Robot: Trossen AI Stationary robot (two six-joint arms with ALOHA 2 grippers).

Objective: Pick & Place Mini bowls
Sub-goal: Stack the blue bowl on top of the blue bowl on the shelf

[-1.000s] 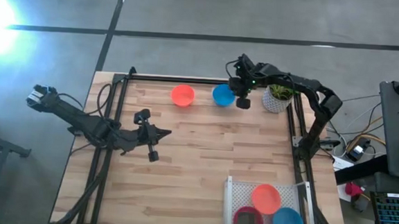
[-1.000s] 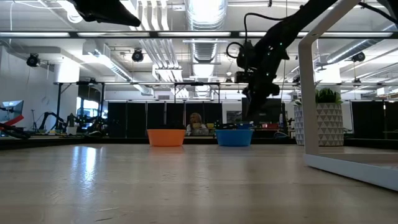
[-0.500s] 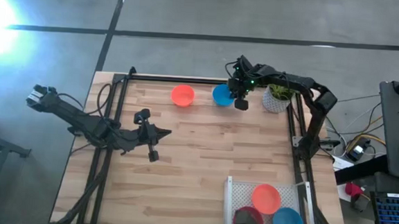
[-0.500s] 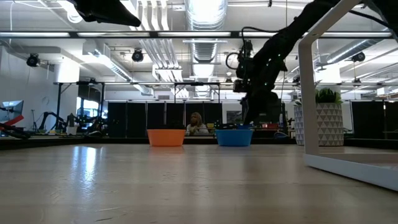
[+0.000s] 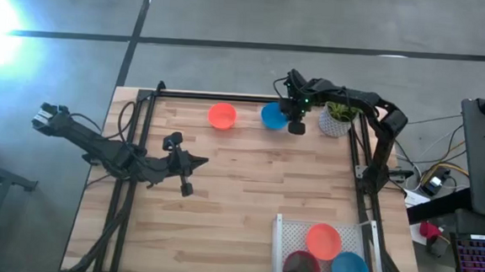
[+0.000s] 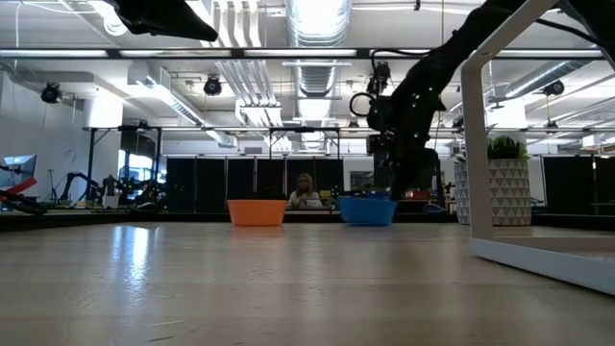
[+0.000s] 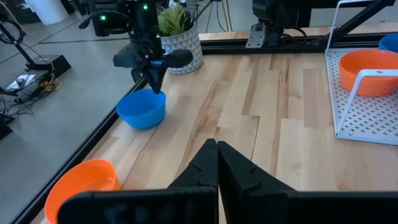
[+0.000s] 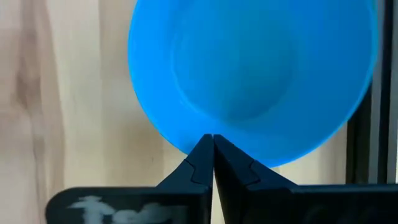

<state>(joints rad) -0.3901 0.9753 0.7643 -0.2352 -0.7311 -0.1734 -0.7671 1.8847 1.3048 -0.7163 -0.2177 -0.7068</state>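
Right hand (image 5: 290, 122) reaching down at the counter's (image 5: 247, 195) far edge, fingers pinched together on the rim of the blue bowl (image 5: 271, 115), beside the plant pot (image 5: 336, 118). Orange bowl (image 5: 222, 115) just beside on the counter; more bowls in the white rack (image 5: 291, 234) near the front. Left hand (image 5: 183, 173) idle over the left side, fingers closed, holding nothing.

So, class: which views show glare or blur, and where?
High view: a white glare blows out the floor at the upper left, while the table is evenly lit. Low view: the ceiling lights flare and the tabletop reflects them. Right wrist view: the blue bowl and the right gripper look soft.
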